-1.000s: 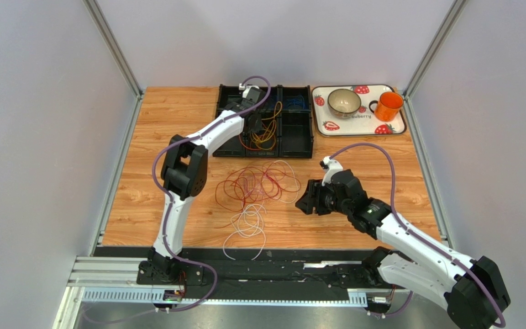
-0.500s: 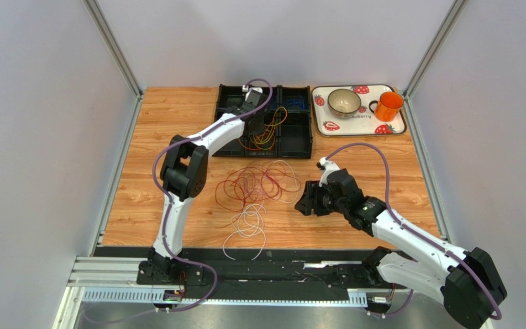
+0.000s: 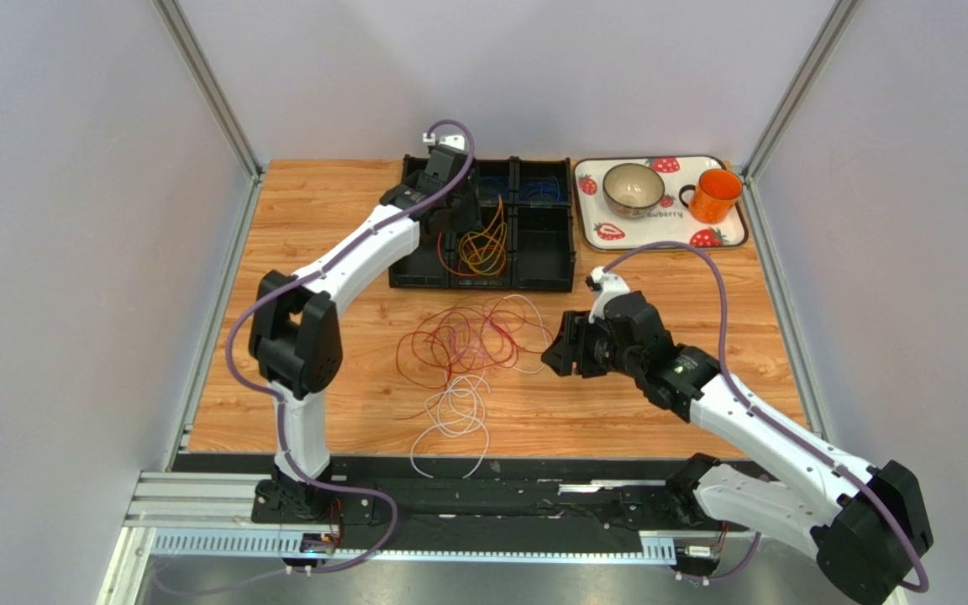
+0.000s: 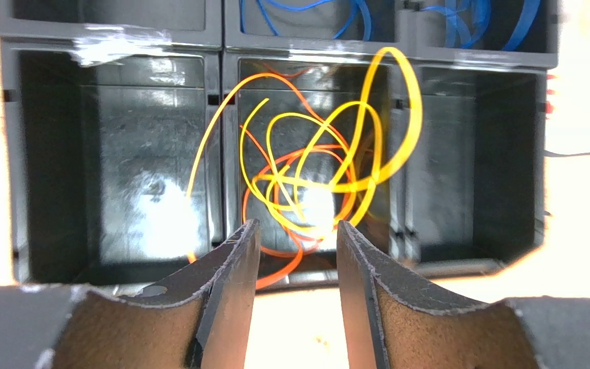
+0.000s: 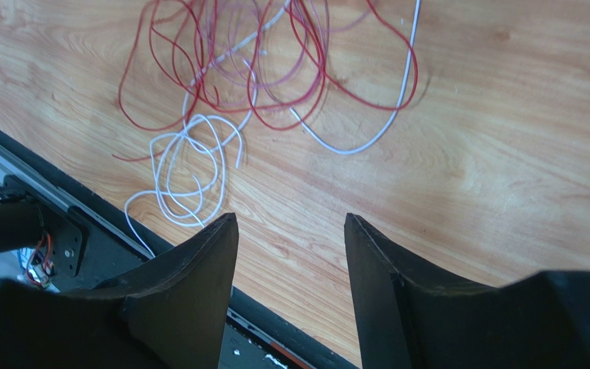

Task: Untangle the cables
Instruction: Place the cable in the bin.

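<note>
A tangle of red, purple and white cables (image 3: 470,343) lies on the wooden table, with white loops (image 3: 454,410) trailing toward the near edge. Yellow and orange cables (image 4: 329,177) sit loosely coiled in the middle front compartment of the black tray (image 3: 546,271). Blue cables (image 4: 460,19) lie in the middle and right back compartments. My left gripper (image 4: 296,227) hovers open above the yellow and orange coil with nothing between its fingers. My right gripper (image 5: 290,219) is open and empty, low over the bare wood just right of the tangle (image 5: 229,61).
A strawberry-print tray (image 3: 603,233) at the back right carries a bowl (image 3: 633,187) and an orange mug (image 3: 714,194). The tray's left front compartment (image 4: 113,161) has a loop of orange cable hanging into it. A black rail (image 5: 59,231) runs along the table's near edge.
My left gripper has opened over the tray and its wrist has risen toward the back, leaving the yellow and orange cables loose in the compartment. The right gripper has stayed nearly in place beside the tangle.
</note>
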Robot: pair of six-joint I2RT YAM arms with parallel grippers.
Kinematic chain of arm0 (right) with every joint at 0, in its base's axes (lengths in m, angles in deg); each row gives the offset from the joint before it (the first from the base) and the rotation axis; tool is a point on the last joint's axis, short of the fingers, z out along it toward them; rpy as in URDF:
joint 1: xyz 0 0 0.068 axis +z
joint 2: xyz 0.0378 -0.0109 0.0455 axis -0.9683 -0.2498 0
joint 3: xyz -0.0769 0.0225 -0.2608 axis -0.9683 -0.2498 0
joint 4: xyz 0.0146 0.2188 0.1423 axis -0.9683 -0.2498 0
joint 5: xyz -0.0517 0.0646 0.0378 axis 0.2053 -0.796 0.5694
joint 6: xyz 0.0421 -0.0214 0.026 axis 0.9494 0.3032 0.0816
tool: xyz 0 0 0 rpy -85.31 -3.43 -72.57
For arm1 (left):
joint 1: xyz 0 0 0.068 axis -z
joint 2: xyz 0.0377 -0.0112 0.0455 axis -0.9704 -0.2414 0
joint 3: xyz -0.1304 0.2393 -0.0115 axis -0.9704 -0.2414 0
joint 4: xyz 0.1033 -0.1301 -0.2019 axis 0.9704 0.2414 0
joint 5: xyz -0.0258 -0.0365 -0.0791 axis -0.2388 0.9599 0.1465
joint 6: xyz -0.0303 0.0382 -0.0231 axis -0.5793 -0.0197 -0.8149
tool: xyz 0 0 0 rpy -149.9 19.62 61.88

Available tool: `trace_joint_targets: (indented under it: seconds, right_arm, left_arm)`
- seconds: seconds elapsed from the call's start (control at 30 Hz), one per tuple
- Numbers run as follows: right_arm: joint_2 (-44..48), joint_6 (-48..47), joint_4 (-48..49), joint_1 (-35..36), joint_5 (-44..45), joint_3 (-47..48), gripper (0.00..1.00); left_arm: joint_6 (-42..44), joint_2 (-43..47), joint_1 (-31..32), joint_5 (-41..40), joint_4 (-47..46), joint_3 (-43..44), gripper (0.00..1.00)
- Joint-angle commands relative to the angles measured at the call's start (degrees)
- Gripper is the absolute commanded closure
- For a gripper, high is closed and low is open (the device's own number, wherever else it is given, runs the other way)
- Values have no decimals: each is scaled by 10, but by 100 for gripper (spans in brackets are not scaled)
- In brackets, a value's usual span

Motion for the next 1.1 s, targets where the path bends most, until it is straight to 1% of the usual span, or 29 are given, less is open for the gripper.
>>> trace_joint_targets:
  seconds: [0.0,0.07,0.1,0.17,0.2,0.23,0.37,0.4,0.47,0.5,0.57,0.67,0.73,0.77,0.8,0.87,0.9,0.97,1.0,1.07]
  right_arm:
    - [-20,-12,-7,0,37,74,43]
    - [-36,-15,-8,0,47,103,43]
    - [-54,-15,-10,0,49,112,43]
    - [-73,-15,-9,0,48,134,43]
    - [-85,-16,-10,1,47,140,43]
    - [-103,-13,-9,0,44,145,43]
    - [-146,2,7,1,25,143,44]
    - [-153,7,17,2,20,142,44]
    - [-180,17,22,4,3,140,44]
    - [-191,18,26,7,-3,142,45]
    - [-222,15,25,16,-9,150,45]
    - [-260,13,24,25,-20,170,45]
    - [-281,9,28,28,-54,193,46]
    - [-291,8,27,29,-66,205,46]
    - [-310,5,29,31,-77,214,46]
    - [-327,5,35,31,-111,238,46]
    - [-346,4,39,31,-119,245,46]
    - [-364,2,42,32,-132,271,46]
    - [-383,1,42,32,-132,281,46]
    - [-406,0,43,32,-130,313,46]
  left_arm:
    - [-8,117,-1,13,11,-41,49]
    - [-2,151,-1,15,20,-66,48]
    - [3,185,-1,16,23,-94,49]
    - [10,222,-1,10,29,-129,48]
    - [13,255,-1,9,28,-168,48]
    - [13,270,-1,12,28,-186,47]
    - [-4,340,-1,34,16,-299,48]
    - [-8,367,-1,41,9,-347,48]
    - [-18,390,1,56,-1,-387,49]
    - [-22,411,7,55,-3,-422,49]
    - [-35,434,26,43,-6,-465,49]
    - [-51,451,51,36,-6,-500,49]
    - [-64,462,56,44,9,-512,50]
    - [-66,482,61,55,24,-511,51]
    - [-68,496,63,56,68,-507,51]
    - [-59,533,69,52,113,-493,51]
    - [-53,575,69,45,153,-489,50]
    - [-36,622,68,9,201,-459,48]
    - [-30,633,69,-2,242,-448,48]
    - [-18,659,69,-22,259,-430,47]
